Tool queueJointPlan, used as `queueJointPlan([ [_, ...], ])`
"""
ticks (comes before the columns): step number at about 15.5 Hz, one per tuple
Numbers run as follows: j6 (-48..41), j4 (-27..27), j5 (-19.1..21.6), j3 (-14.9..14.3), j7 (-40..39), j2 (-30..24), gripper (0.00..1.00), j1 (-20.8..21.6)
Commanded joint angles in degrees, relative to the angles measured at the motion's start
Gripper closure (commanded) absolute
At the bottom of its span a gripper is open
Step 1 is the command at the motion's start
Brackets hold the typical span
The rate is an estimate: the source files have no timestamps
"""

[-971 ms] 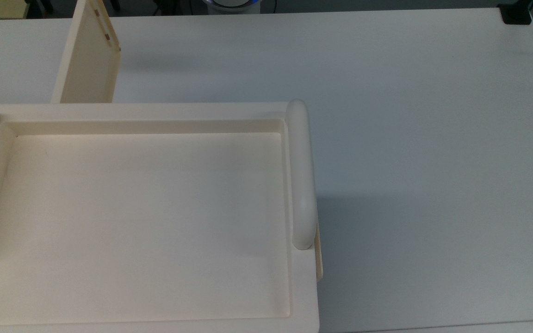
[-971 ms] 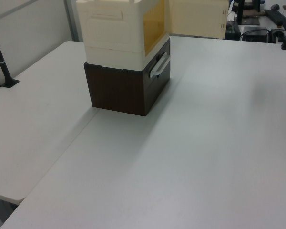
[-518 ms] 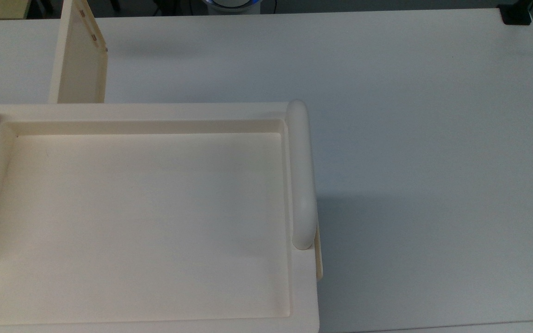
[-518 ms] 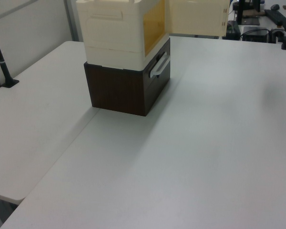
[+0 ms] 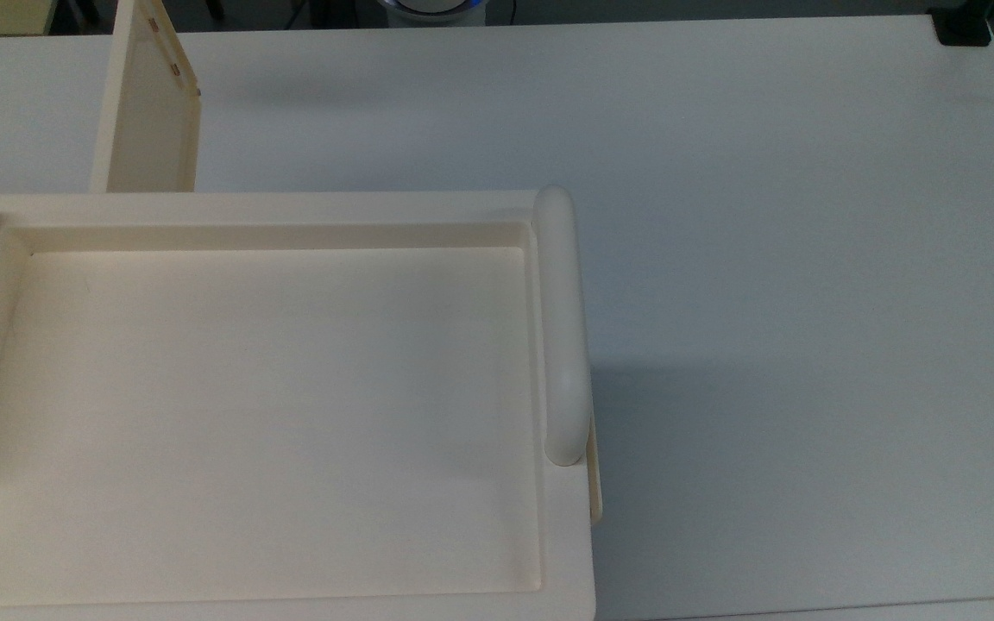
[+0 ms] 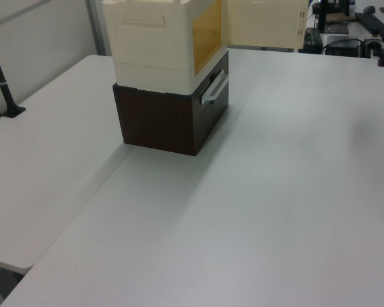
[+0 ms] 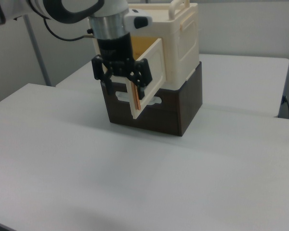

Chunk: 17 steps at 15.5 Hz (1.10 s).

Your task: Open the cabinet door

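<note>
cabinet door (image 5: 147, 112) flat thin cream panel, swung wide open, sticking out from cabinet (image 5: 273, 414) front. cabinet cream plastic box w/ recessed tray top, sits on dark brown wood-look base (image 6: 169, 118) on smooth white surface (image 5: 764, 259). black end effector (image 7: 119, 72) at door's free edge, fingers spread.

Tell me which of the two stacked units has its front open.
The upper one, the cream cabinet: its cabinet door is swung out by the claw. The dark brown unit beneath stays shut, handle sticking out.
</note>
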Motion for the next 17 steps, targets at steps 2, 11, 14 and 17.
queueJointPlan([
  [2,-1.38,-0.16,-1.07,-0.02,9.76,-0.85,0.00,6.72],
  [11,3.17,-2.53,-0.72,-0.20,21.11,0.20,0.00,17.01],
  [14,5.38,-3.15,-0.80,-0.20,21.11,1.61,0.00,18.68],
  [17,7.23,-3.50,-0.89,-0.20,21.11,1.70,0.00,19.22],
])
